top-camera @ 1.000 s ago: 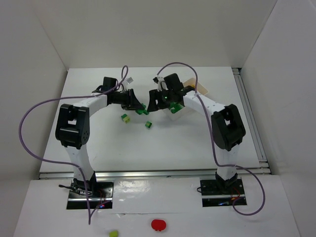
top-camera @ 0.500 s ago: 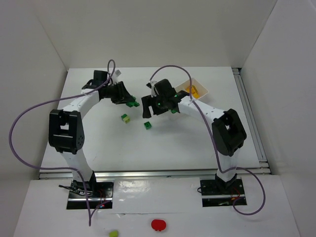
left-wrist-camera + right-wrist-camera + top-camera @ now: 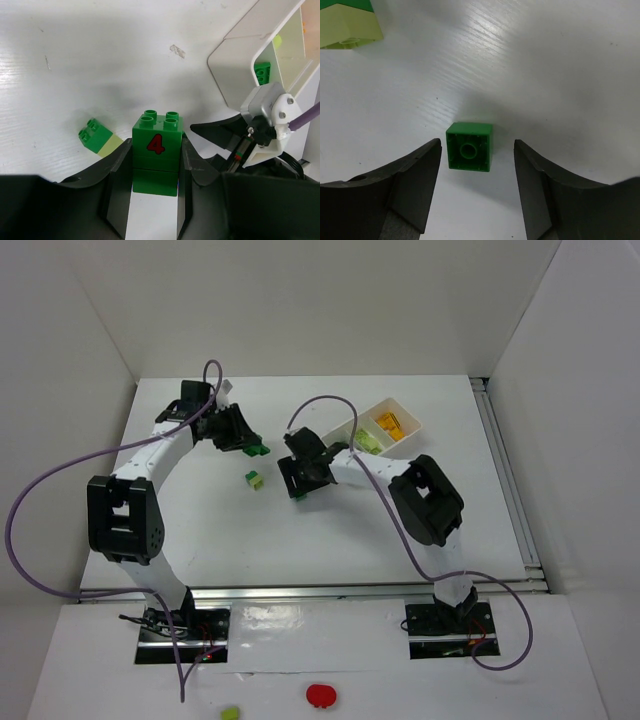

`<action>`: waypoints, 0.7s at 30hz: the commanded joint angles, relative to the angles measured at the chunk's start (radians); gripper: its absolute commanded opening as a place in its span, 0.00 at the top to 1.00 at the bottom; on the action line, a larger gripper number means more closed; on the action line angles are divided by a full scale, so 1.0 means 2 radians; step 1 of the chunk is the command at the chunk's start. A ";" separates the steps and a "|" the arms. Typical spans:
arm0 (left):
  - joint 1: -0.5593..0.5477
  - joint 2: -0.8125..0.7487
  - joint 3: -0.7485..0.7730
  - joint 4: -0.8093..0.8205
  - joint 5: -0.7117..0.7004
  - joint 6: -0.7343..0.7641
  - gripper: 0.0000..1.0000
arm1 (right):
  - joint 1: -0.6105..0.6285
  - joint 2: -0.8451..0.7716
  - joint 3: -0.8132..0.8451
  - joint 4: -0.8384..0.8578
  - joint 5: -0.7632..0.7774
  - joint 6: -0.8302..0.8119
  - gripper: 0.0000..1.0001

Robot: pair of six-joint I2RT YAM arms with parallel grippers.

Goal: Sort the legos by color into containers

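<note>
White-shelled right arm has swung in the last second from the tray down to centre frame, while the left arm has drawn back toward the upper left. The three-compartment tray, upper right of centre, is now uncovered and shows yellow, lime and green bricks inside. Right gripper stands open and empty, straddling a loose dark-green brick on the table, probably the next pick. Left gripper is clamped on a dark-green stack marked 4. A green-and-lime brick lies unsorted left of centre. White table; plain white walls.
</note>
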 commanded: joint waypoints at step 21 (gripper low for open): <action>0.003 -0.008 -0.006 -0.005 0.027 -0.007 1.00 | -0.045 -0.165 -0.048 0.027 0.177 0.012 0.81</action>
